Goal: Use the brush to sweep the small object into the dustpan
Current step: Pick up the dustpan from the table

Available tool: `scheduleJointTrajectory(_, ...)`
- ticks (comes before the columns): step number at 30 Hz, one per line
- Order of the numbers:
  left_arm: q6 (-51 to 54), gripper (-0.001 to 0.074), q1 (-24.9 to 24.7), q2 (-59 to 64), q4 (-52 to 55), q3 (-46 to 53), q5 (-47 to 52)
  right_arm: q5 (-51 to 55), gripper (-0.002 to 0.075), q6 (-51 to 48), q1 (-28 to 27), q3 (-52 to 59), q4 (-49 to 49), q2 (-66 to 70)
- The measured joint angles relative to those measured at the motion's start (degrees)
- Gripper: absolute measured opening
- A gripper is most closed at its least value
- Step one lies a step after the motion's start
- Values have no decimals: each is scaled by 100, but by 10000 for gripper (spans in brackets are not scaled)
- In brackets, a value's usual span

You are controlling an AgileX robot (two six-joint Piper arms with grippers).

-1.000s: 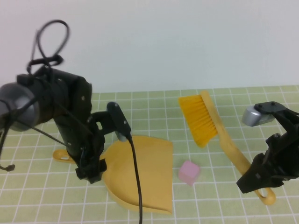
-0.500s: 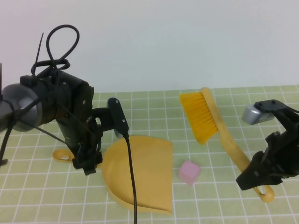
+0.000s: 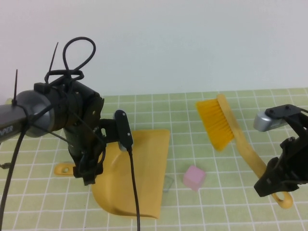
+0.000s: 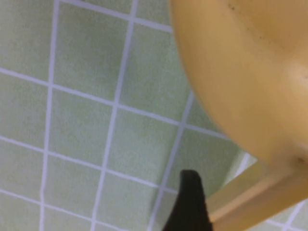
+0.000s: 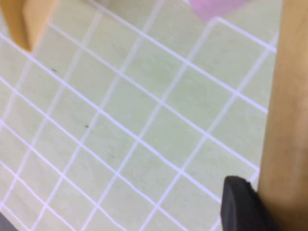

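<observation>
The small pink cube lies on the green checked tablecloth, in the near middle part of the table, a little toward the robot's right, and nothing touches it. To its left, near but apart, is the yellow dustpan; its open edge faces the cube and it seems tilted, with the handle sticking out on the far left side. In the left wrist view the rounded back of the dustpan and its handle fill one corner above the checked cloth. The left gripper is at this handle and is closing on it; one dark finger shows just beside the handle. A black cable hangs from the left arm across the dustpan. On the other side of the cube, the yellow brush is raised and tilted, its bristles above and beyond the cube, well apart from it. The right gripper holds the low end of the brush handle at the right edge of the table; a dark fingertip presses against it. The pink cube is only partly seen in the right wrist view
</observation>
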Motion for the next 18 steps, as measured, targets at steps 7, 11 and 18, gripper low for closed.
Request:
scheduleJointTrajectory(7,9,513,37,-188,201,-92,274,-121,169,38,0,0,-39,0)
scheduleJointTrajectory(11,49,501,37,-415,139,-279,432,-132,169,38,0,0,-39,0)
scheduleJointTrajectory(18,323,475,37,-394,5,-294,295,-45,169,38,0,0,-39,0)
